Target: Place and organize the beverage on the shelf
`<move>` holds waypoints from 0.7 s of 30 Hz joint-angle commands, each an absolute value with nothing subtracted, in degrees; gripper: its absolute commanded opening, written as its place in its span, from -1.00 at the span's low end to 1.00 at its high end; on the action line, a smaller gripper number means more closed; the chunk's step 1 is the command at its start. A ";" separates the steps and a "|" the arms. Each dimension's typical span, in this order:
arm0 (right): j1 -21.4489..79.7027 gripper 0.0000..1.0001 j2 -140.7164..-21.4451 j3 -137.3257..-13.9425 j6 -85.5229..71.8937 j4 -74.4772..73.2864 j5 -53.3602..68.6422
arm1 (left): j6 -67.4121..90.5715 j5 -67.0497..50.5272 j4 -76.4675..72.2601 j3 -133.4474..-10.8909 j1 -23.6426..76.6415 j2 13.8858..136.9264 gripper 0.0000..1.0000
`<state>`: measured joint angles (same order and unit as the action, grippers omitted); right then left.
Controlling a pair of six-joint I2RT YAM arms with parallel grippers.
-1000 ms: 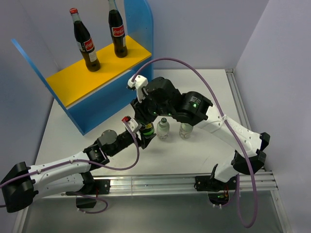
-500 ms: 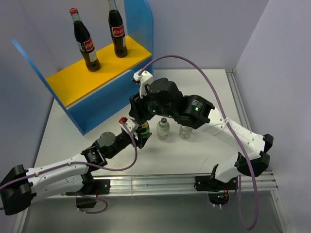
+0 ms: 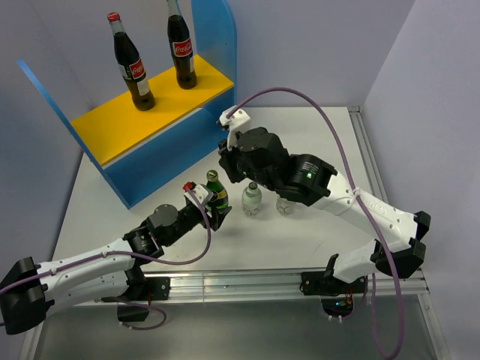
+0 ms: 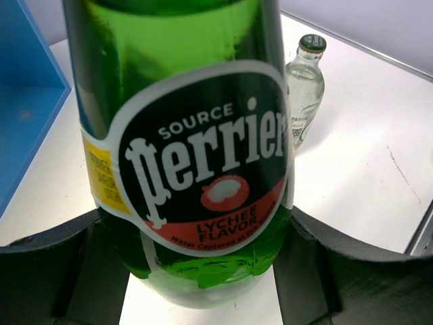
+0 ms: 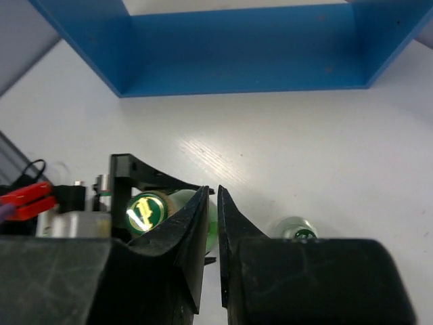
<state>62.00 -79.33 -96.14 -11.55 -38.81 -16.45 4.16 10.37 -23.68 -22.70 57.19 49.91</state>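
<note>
A small dark green bottle (image 3: 217, 191) (image 4: 196, 135) is held up above the white table, and my left gripper (image 3: 214, 207) (image 4: 196, 271) is shut on its lower body, a finger on each side. My right gripper (image 3: 225, 169) (image 5: 213, 193) hangs above it, just right of the green cap (image 5: 145, 211), shut with nothing between its fingers. One small clear bottle (image 3: 252, 199) (image 4: 304, 88) (image 5: 292, 230) stands to the right of the green one. A second clear bottle (image 3: 286, 204) is partly hidden under the right arm. Two tall cola bottles (image 3: 131, 64) (image 3: 180, 49) stand on the shelf's yellow-orange top board (image 3: 127, 124).
The shelf's blue front panel (image 3: 165, 161) (image 5: 243, 51) stands just behind and left of the bottles, and a rounded blue side panel (image 3: 217, 45) rises at its right end. Grey walls close the left, back and right. A metal rail (image 3: 247, 281) runs along the near table edge.
My right gripper has lifted off the green bottle's neck, moved up and to the right, and shut empty. The bottle's top now shows. The left gripper has kept its hold.
</note>
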 commanded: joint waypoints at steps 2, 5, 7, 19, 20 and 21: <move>61.96 -0.69 -80.85 -94.92 -9.49 -37.62 -20.05 | 5.27 9.76 -33.31 -24.87 57.13 46.67 -0.99; 62.14 -0.75 -81.47 -95.01 -8.62 -37.53 -15.83 | 5.19 9.76 -33.05 -25.49 57.13 46.93 -0.99; 62.40 -0.75 -81.39 -94.75 -7.39 -36.30 -9.69 | 5.01 10.19 -32.61 -26.19 57.13 47.90 -0.99; 63.54 -0.78 -82.27 -93.43 -8.88 -35.16 -3.25 | 5.27 13.45 -31.82 -28.56 56.60 51.77 -0.99; 63.54 -0.78 -82.18 -93.08 -8.88 -35.07 -3.25 | 5.45 13.80 -31.99 -28.65 56.51 51.94 -0.99; 63.54 -0.78 -82.09 -93.08 -8.88 -35.07 -3.34 | 5.54 14.23 -32.25 -28.65 56.43 52.20 -0.99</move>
<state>61.93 -82.02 -93.93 -7.16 -38.44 -8.93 4.32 12.27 -22.79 -23.20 57.01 52.21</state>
